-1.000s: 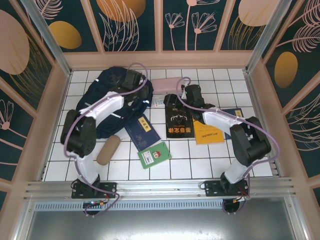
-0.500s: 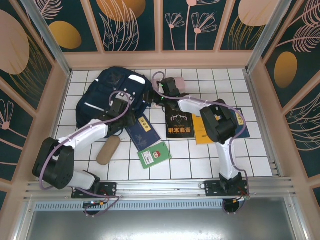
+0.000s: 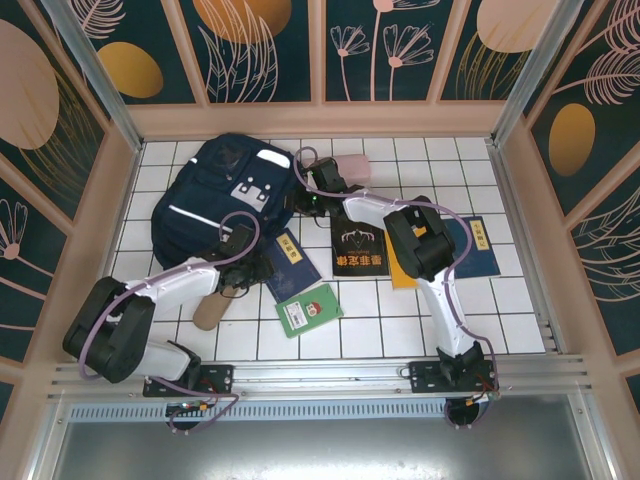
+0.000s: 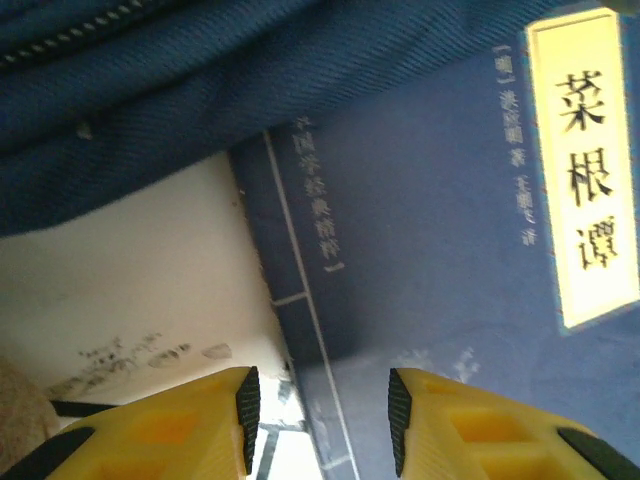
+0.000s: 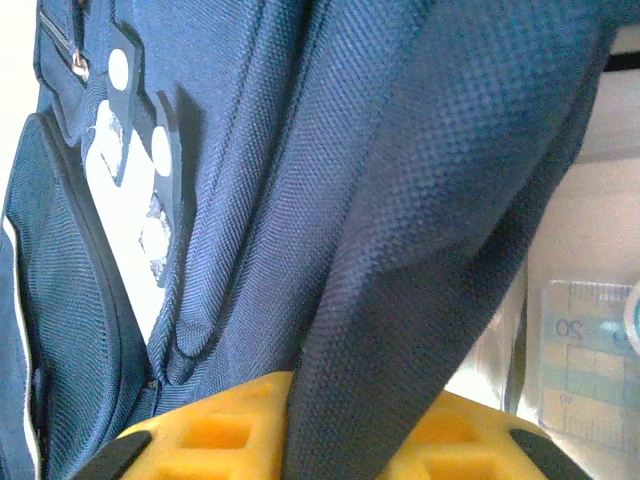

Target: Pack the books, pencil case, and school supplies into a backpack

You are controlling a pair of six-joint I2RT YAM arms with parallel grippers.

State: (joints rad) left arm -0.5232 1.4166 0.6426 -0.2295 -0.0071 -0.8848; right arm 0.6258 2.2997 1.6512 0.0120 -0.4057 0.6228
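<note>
Seen from above, packing looks barely begun: the backpack (image 3: 215, 190) lies at the far left with its inside hidden, while the navy book (image 3: 285, 262), black book (image 3: 360, 248), yellow-orange book (image 3: 398, 268) and green book (image 3: 310, 308) all lie out on the table (image 3: 500, 310). Left wrist view: the left gripper (image 4: 323, 420), jaws apart and empty, hovers at the navy book's edge, near the backpack. Right wrist view: the right gripper (image 5: 340, 425) pinches a fold of backpack fabric, with the clear school supplies packet (image 5: 580, 340) just beside it
</note>
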